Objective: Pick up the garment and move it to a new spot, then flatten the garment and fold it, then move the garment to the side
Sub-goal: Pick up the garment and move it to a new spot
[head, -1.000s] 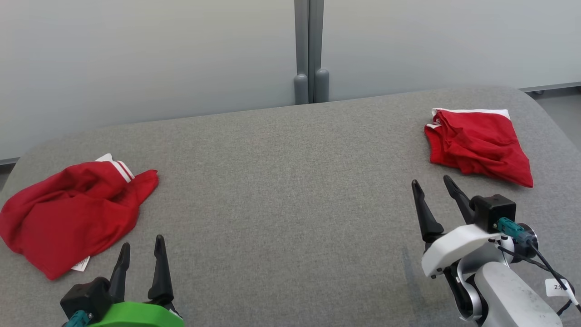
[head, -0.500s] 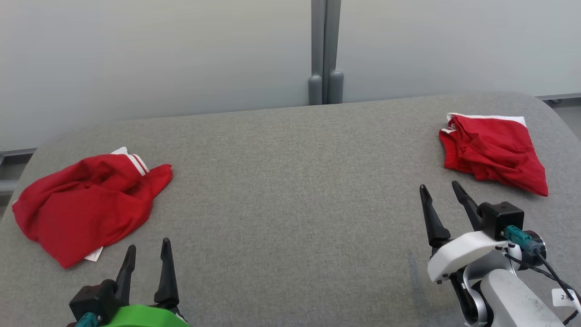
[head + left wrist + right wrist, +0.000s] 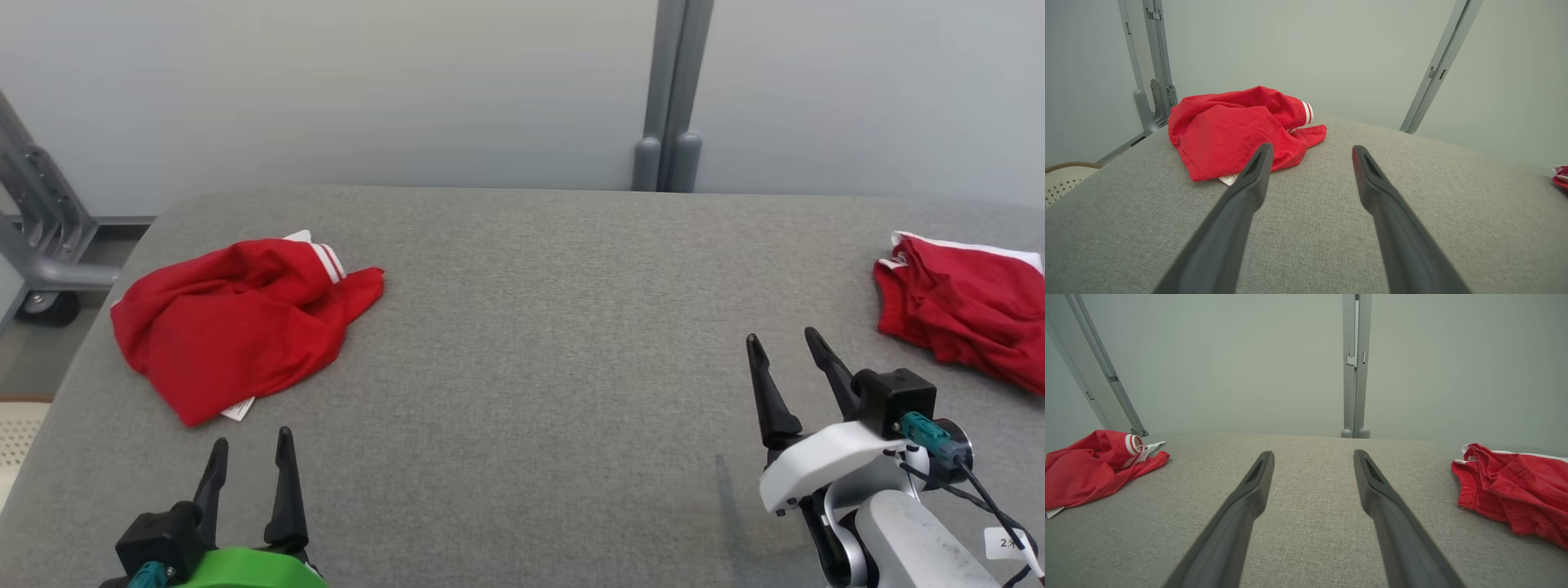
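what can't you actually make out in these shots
Right red garment: head view, its far side is cut off by the right edge.
Left red garment: crumpled; its own folds hide its shape.
White label: head view, mostly tucked under the left garment, print too small.
Small white tag beside the right forearm: head view, print too small to read.

Across most of the head view, a grey woven-fabric tabletop (image 3: pixel 522 327) with rounded far corners. Behind it, pale matte wall panels (image 3: pixel 326 82), split upper right of centre by a paired grey metal upright post (image 3: pixel 673 98). At the far left edge, a slanted grey metal strut (image 3: pixel 49 204) above a black caster wheel (image 3: pixel 47 308). Lower left, a white perforated basket (image 3: pixel 15 433) with a brown rim.
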Available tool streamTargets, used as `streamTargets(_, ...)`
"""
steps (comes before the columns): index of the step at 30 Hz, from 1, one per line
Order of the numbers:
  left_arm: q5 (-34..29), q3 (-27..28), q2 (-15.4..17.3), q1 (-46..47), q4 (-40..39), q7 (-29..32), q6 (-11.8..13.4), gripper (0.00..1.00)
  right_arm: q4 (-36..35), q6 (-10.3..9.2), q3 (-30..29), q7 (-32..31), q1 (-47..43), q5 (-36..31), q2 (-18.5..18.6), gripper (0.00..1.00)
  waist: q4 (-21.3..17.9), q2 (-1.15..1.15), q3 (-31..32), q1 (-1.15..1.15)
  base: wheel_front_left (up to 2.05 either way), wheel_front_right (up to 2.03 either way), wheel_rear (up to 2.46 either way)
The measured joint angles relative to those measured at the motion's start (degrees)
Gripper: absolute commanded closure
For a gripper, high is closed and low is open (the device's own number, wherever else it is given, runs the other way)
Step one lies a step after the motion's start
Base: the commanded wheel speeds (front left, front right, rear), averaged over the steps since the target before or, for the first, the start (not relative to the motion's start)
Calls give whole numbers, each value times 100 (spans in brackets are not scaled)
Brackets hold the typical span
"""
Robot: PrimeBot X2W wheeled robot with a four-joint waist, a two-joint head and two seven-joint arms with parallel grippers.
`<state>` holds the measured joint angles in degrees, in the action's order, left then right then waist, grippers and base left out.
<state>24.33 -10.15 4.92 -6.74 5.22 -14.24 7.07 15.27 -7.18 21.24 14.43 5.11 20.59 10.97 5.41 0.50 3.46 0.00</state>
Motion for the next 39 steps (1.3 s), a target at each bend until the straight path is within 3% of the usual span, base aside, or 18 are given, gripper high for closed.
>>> streamTargets(22, -339, 471, 41, -7, 12, 7, 1, 0, -35, 0, 169, 0, -16, -110, -164, 0, 1519, 0, -17, 0, 0, 0, 0)
streamTargets(39, -356, 532, 162, 416, -26, 298, 1, 0, -222, 0, 137, -87, 127, -350, 22, 0, 1184, 0, -385, 0, 0, 0, 0)
